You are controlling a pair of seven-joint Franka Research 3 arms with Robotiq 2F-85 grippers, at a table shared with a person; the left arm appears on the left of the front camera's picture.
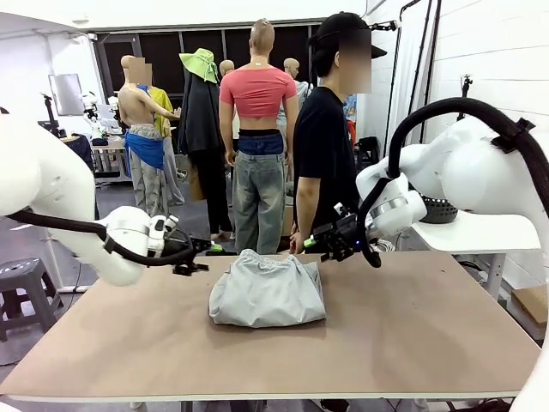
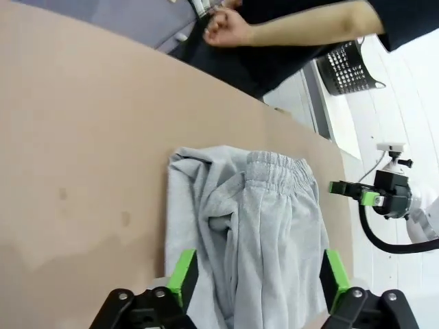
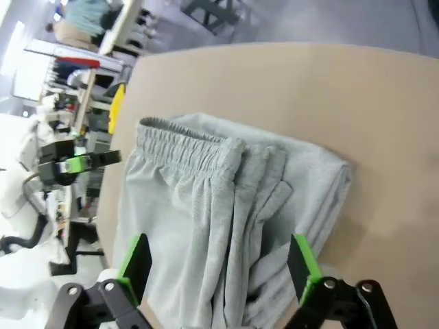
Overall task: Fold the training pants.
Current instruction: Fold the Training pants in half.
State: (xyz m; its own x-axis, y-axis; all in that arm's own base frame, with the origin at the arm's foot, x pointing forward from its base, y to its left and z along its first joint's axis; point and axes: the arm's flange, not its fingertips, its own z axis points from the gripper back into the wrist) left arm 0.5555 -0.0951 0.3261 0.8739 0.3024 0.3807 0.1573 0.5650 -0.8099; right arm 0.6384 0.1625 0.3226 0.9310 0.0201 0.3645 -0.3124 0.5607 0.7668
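The training pants (image 1: pixel 267 293) lie mid-table (image 1: pixel 429 326), between both tools, before the person (image 1: pixel 324 154).

Bright, even overhead light, soft shadows, and both wrist views bend and blur near their edges.

walls: white (image 1: pixel 506 51) | floor: grey (image 1: pixel 34 240) | stool (image 1: pixel 21 279) left

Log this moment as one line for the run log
training pants: folded bundle on table | left end effector: open, empty | right end effector: open, empty
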